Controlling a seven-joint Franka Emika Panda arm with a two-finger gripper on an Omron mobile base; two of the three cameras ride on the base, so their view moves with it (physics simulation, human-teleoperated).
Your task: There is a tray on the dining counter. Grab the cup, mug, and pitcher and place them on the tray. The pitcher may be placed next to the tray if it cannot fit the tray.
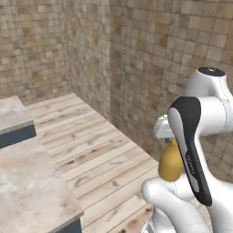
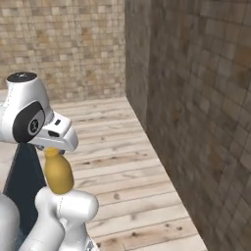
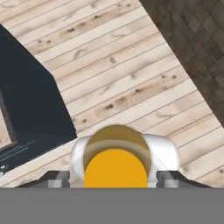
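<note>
Up under the robot's hand, that amber pitcher (image 1: 170,163) is hanging off the floor, tucked against the white arm, so I'd say the claw (image 3: 115,177) is pinching it. From the hand view you're looking straight down on its rounded body with a dark finger tip showing on either side at the bottom, and the jaws stand fairly wide around it. In the right base view the pitcher (image 2: 58,172) dangles just below the white hand, neck up into the grip. Over on the left of the left base view you get the near corner of the beige marbled surface (image 1: 32,182) on its dark blue base, well apart from the pitcher, with wooden floor (image 1: 100,154) between them and a tiled wall (image 2: 196,122) off to the right. My read: this is the carry step for the pitcher, with the base pointed mostly away from where things get set down. I can't tell from here where the tray is or how the cup and mug stand. Next move probably needs swinging back toward the surface, finding the tray, then lowering the pitcher upright onto it or right beside it before letting go.
</note>
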